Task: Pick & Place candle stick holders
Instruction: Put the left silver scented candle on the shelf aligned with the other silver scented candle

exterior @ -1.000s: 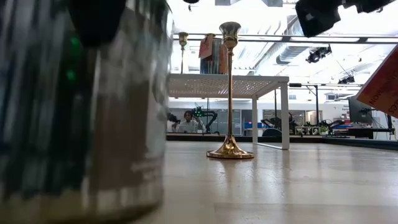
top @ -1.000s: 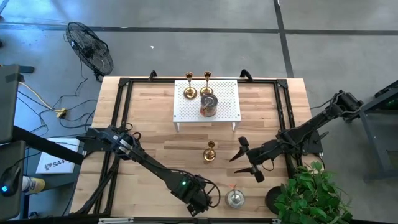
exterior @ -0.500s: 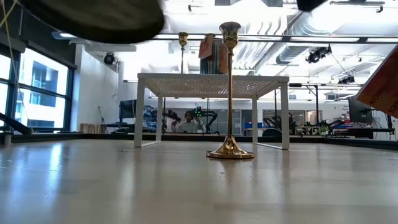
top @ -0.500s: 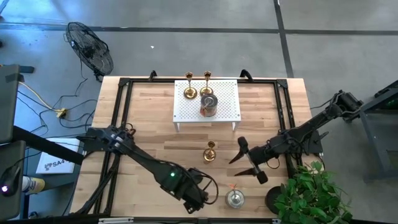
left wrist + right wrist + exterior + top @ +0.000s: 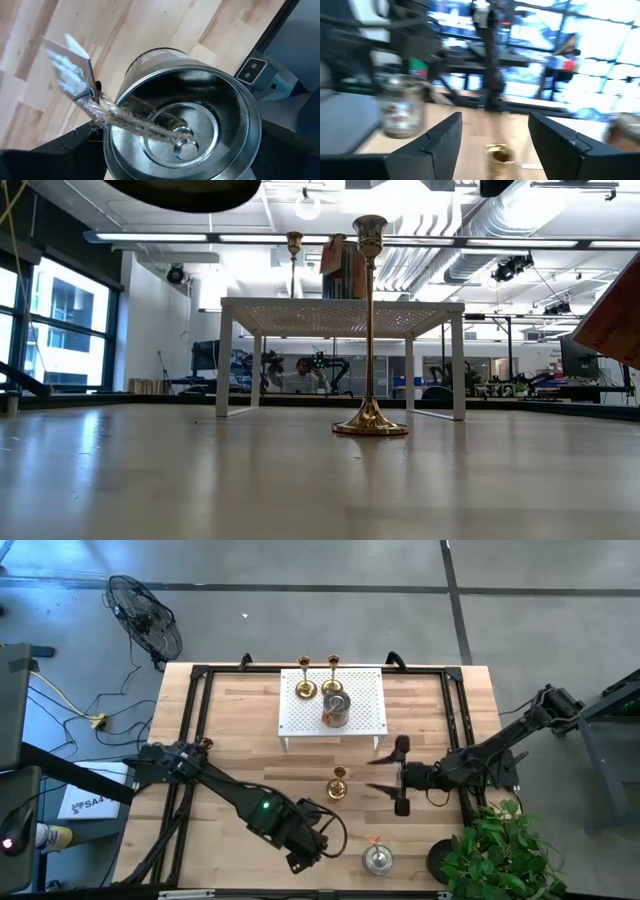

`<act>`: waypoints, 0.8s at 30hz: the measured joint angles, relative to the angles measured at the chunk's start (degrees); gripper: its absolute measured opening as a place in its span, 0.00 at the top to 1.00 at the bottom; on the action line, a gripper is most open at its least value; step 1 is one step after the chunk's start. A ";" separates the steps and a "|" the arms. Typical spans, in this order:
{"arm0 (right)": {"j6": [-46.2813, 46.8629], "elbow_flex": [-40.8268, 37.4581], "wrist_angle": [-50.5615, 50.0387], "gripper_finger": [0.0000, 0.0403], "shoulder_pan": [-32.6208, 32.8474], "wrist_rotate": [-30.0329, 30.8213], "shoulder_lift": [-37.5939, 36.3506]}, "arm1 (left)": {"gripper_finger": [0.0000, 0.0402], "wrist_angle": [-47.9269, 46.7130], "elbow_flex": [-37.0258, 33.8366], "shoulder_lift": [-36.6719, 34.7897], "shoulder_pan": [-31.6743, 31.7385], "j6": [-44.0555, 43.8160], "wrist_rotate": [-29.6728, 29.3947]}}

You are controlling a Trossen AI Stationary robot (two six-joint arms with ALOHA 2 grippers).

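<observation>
Near the front edge of the desk (image 5: 250, 770), left of its middle, the left gripper (image 5: 305, 856) hangs above the wood. Its fingers stand wide around a held silvery holder (image 5: 185, 135), a squat round tin with twine and a tag; the grip is by the rim, the open mouth toward the wrist camera. In the low view only its dark underside shows, clear of the surface.

Just to the right, close to the same front edge, a second silvery holder (image 5: 377, 859) stands on the desk, touched by nothing.

At the middle of the desk stands the lone gold holder (image 5: 339, 783), upright, its long axis vertical. The right gripper (image 5: 382, 772) is beside it on the right edge's side, fingers partly apart and empty, pointing at it. It is clearly the nearer arm; I judge a move down and leftward would bring the slim stem between the fingers.

Toward the far edge is the white rack (image 5: 365, 715), carrying two gold holders (image 5: 305, 680) and one silvery holder on the rack (image 5: 336, 708).
</observation>
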 joint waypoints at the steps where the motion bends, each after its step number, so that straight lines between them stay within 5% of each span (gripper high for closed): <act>1: -1.30 0.00 0.50 0.44 0.00 2.17 -0.02 | 0.11 -0.22 0.06 -0.12 0.18 0.53 -0.11; 5: -3.60 0.00 0.76 0.44 0.00 6.47 -0.04 | 0.11 -0.10 0.06 -0.13 0.20 2.07 -0.07; 19: 0.64 0.00 1.10 0.40 -1.45 -3.13 -0.04 | 0.11 -0.07 0.06 -0.09 0.89 6.55 0.02; 24: 2.42 0.00 -0.65 0.33 -1.79 3.25 -0.04 | 0.11 -0.09 0.06 -0.09 0.89 7.26 -0.07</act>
